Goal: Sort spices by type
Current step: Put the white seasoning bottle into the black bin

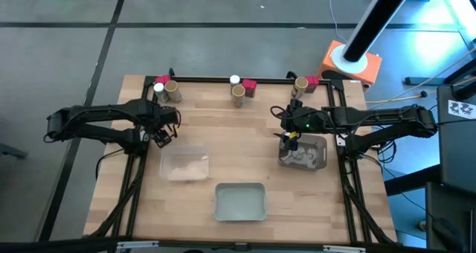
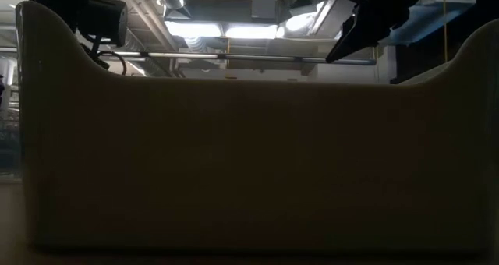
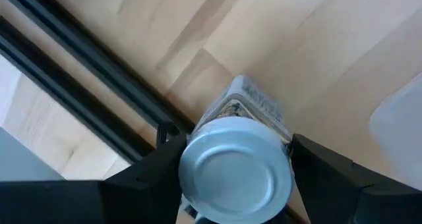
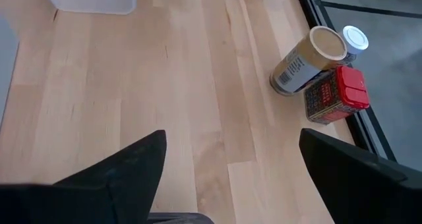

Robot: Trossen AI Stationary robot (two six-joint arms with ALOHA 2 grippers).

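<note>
White-lidded and upright, a clear jar [image 3: 237,165] stands between my left claw's [image 1: 165,134] fingers [image 3: 330,178], which flank it closely; whether they grip it yet I cannot tell. It hangs just beyond the left tray [image 1: 184,164]. The middle tray [image 1: 239,201] lies nearer the front. My right claw [image 1: 288,139] gapes wide and empty over the right tray's [image 1: 322,155] edge, its nearest spice cluster [image 4: 323,72] ahead by the rail.

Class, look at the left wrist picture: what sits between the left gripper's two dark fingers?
A clear jar with a white lid stands upright between the left gripper's fingers, lid toward the camera, above the bare wooden table.
</note>
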